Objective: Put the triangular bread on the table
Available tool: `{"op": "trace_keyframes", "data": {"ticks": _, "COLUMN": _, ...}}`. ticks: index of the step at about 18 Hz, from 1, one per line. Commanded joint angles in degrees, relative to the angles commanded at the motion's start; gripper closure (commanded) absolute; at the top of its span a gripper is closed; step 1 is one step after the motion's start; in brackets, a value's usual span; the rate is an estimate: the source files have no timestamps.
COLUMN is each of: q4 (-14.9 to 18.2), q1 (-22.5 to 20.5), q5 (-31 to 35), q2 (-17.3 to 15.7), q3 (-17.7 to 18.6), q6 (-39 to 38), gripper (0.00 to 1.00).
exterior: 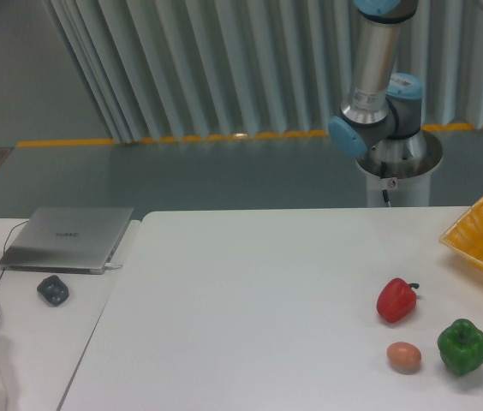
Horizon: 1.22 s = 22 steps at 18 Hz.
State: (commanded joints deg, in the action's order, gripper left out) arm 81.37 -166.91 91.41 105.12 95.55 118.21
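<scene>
Bread wedge is not showing anywhere, so placing looks not yet done.
On the bench (pixel 250 300), a red pepper (pixel 396 300) is lying beside an egg (pixel 403 355) and green pepper (pixel 463 346); the pincer is sitting out of frame, state unknowable.

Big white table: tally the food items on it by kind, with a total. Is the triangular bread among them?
Peppers: 2 (red pepper, green pepper)
Brown egg: 1
Triangular bread: 0 in view
Total on the table: 3
</scene>
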Motion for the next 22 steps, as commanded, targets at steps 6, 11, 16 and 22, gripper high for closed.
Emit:
{"op": "trace_keyframes", "data": {"ticks": 6, "q4": 7.9, "q1": 1.0, "q5": 0.3, "q2": -0.6, "q3": -6.9, "q6": 0.1, "gripper": 0.90}}
{"op": "trace_keyframes", "data": {"ticks": 11, "q4": 10.6, "q1": 4.3, "q5": -0.2, "q2": -1.0, "q3": -8.3, "q6": -4.6, "gripper": 0.90}}
{"op": "trace_keyframes", "data": {"ticks": 16, "q4": 10.0, "q1": 12.1, "q5": -0.8, "q2": -1.0, "q3": -9.2, "q6": -22.0, "gripper": 0.89}}
{"op": "trace_keyframes", "data": {"ticks": 22, "q4": 9.6, "q1": 14.7, "q5": -17.1, "q2": -1.1, "q3": -10.1, "q6": -35.8, "gripper": 0.89}}
